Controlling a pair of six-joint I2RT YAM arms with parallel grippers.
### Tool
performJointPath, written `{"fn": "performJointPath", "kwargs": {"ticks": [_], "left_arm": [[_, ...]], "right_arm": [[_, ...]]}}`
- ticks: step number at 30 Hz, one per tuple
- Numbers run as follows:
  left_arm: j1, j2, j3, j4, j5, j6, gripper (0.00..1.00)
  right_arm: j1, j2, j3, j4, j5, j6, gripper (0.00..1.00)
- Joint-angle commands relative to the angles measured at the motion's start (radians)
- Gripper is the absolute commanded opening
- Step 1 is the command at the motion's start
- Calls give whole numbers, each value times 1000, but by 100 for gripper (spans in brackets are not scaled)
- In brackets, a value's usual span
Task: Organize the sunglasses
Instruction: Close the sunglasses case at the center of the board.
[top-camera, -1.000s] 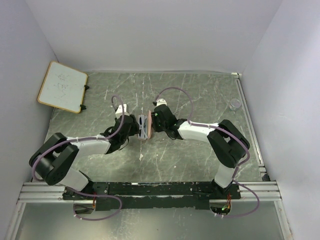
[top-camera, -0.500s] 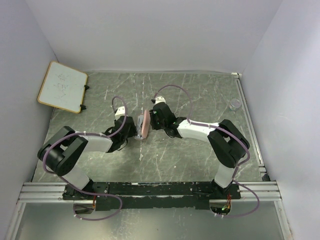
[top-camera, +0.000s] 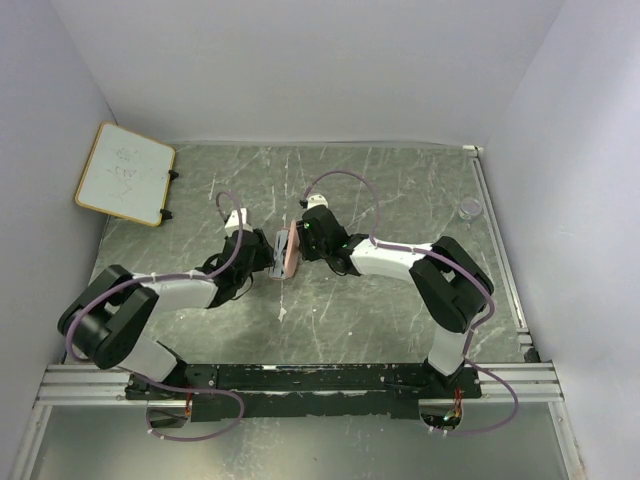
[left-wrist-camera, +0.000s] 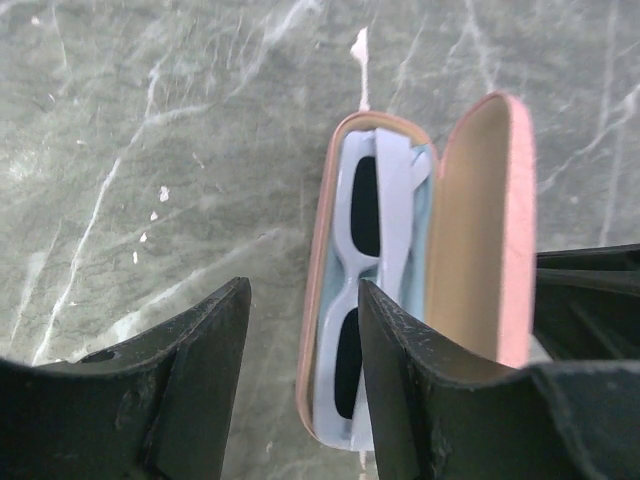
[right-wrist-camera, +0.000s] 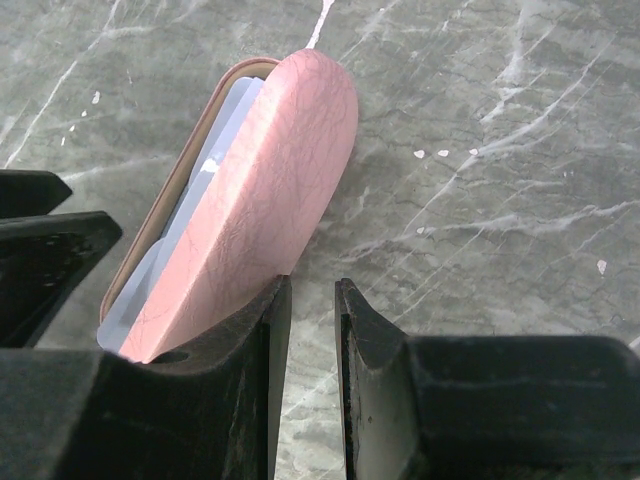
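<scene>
The sunglasses (left-wrist-camera: 349, 268), pale-framed with dark lenses, lie inside the open pink case (left-wrist-camera: 318, 300) on a pale blue lining. The case's lid (left-wrist-camera: 482, 220) stands up on the right side. My left gripper (left-wrist-camera: 303, 292) is open at the case's near end; its right finger overlaps that end and grips nothing. In the right wrist view the lid's pink outside (right-wrist-camera: 270, 170) leans over the case. My right gripper (right-wrist-camera: 311, 290) has its jaws a narrow gap apart with only table between them, and its left finger rests against the lid. From above, the case (top-camera: 291, 250) sits between both grippers.
A small whiteboard (top-camera: 124, 172) leans at the back left. A small clear round object (top-camera: 470, 208) lies at the back right. White walls close in three sides, and a metal rail (top-camera: 300, 378) runs along the near edge.
The lid has stayed standing upright, with the right gripper moving slightly leftwards. The left gripper has drawn back slightly from the case.
</scene>
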Motion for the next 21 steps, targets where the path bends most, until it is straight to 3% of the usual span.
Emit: {"fn": "performJointPath", "kwargs": {"ticks": [1, 7, 13, 21], "left_arm": [[8, -84, -12, -14, -5, 10, 58], [29, -51, -9, -33, -32, 23, 55], [44, 30, -13, 17, 0, 17, 33], [43, 93, 13, 50, 26, 34, 19]], "right_arm": [[7, 9, 26, -6, 14, -6, 25], [8, 7, 23, -3, 15, -7, 25], [9, -1, 19, -4, 19, -9, 25], [8, -3, 23, -5, 20, -10, 25]]}}
